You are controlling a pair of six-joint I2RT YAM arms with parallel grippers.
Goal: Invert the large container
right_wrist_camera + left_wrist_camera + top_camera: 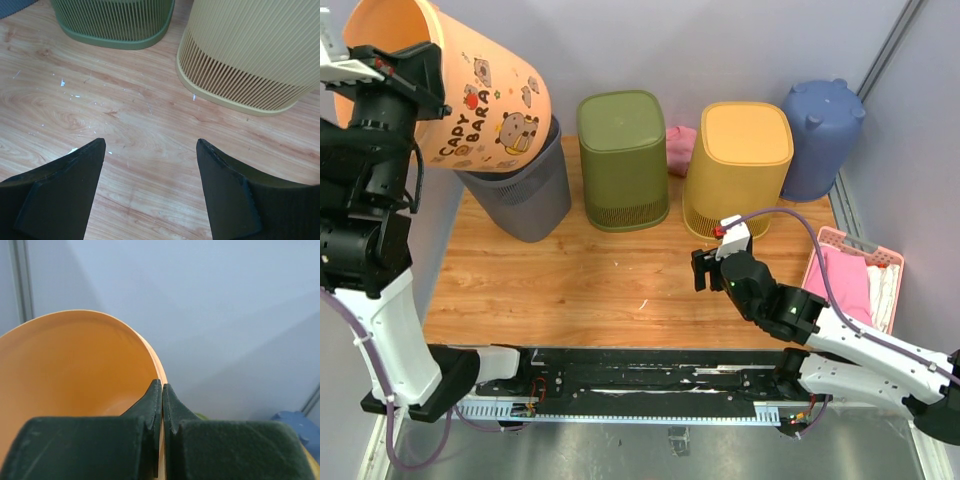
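Overhead view first: left tool [392, 68] is clamped on the rim of the large orange plastic bucket with a cartoon capybara print [480, 95]. It holds the bucket raised off the wooden table [580, 285] and tipped, with the mouth up beside the tool and the base slanting down and away from it. A dark grey slatted plastic bin [525, 195] sits just under that base; whether they touch I cannot tell. The right tool [705, 268] hovers low over bare table, with an olive green slatted bin [623, 160] and a yellow slatted bin [738, 165] ahead of it, both apparently bottoms-up. In the left wrist view the fingers are pressed together with only the thin orange rim between them, and the bucket's inner wall curves off to one side of the tool. In the right wrist view the fingers are spread wide with nothing between them, the two bins just ahead. By my reading, the grasp and lift are done and the turn only partly. Rolling the mouth fully downward, setting the bucket on the table and letting go remain.
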